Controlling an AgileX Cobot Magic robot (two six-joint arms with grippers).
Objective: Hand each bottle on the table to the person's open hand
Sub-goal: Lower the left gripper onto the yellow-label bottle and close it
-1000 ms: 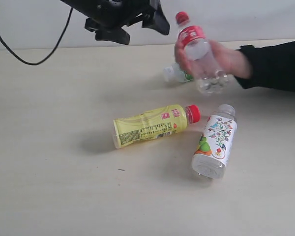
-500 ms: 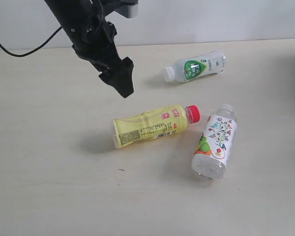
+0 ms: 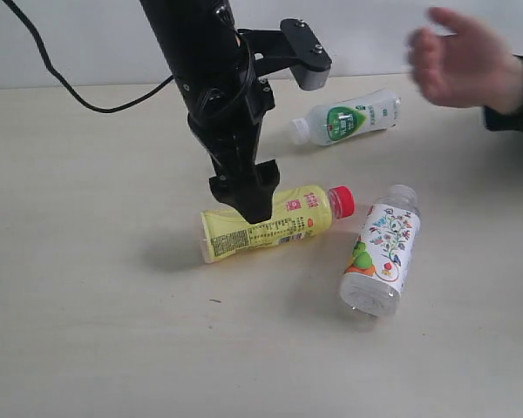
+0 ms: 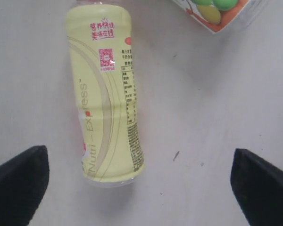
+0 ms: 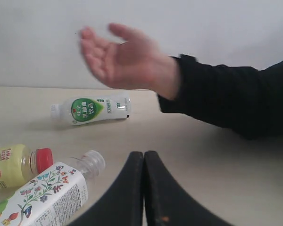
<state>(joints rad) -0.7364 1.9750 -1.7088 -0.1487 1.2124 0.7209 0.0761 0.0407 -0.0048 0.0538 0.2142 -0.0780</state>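
Three bottles lie on the table (image 3: 87, 287). The yellow bottle (image 3: 283, 222) with a red cap is in the middle, the white-green label bottle (image 3: 349, 118) lies behind it, and the white floral label bottle (image 3: 383, 251) lies to its right. My left gripper (image 3: 248, 202) hangs open just over the yellow bottle (image 4: 106, 94), fingertips (image 4: 19, 183) wide apart on either side of the bottle's base end. My right gripper (image 5: 144, 188) is shut and empty, high over the table. The person's open hand (image 3: 462, 61) hovers empty at the back right. The clear bottle is out of view.
A black cable (image 3: 78, 91) trails from the left arm across the back left of the table. The person's black sleeve (image 5: 231, 99) reaches in from the right. A pale wall (image 3: 70, 43) runs behind the table.
The hand took the clear red-capped bottle out of view and has come back empty. My left arm has dropped from the back down over the yellow bottle.
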